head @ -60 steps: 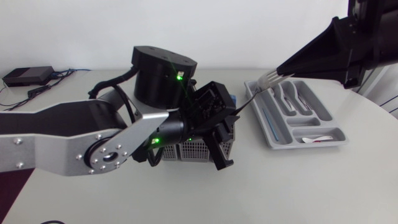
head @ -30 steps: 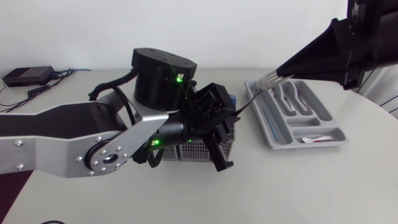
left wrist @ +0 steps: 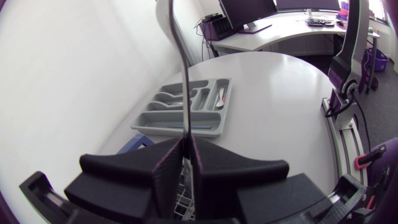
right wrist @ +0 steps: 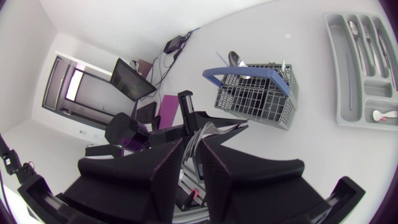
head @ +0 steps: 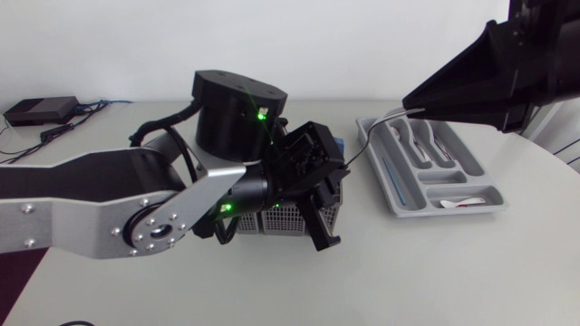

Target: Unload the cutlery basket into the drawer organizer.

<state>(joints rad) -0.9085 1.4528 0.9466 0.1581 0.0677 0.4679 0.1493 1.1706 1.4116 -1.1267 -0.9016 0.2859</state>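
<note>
The grey mesh cutlery basket (head: 283,218) (right wrist: 256,94) with a blue handle sits mid-table, partly hidden under my left arm. My left gripper (head: 333,181) (left wrist: 188,142) hovers over it, shut on the thin metal handle of a cutlery piece (left wrist: 185,74) that points toward the grey drawer organizer (head: 426,192) (left wrist: 155,118) (right wrist: 348,74). At the organizer's far end my right gripper (head: 408,98) (right wrist: 194,140) hangs shut on a fork (head: 399,111) (right wrist: 208,130), whose tines peek from between the fingers. A spoon (right wrist: 236,59) stands in the basket.
The organizer holds several metal pieces and a white spoon (head: 458,203) (right wrist: 382,115) in its short end compartment. A black box with cables (head: 41,110) lies at the table's far left. The table's curved edge runs just right of the organizer.
The right gripper has stayed at the same height with the fork, and less of the tines now shows below its tip. The left arm has stayed put, but its cutlery piece has turned edge-on.
</note>
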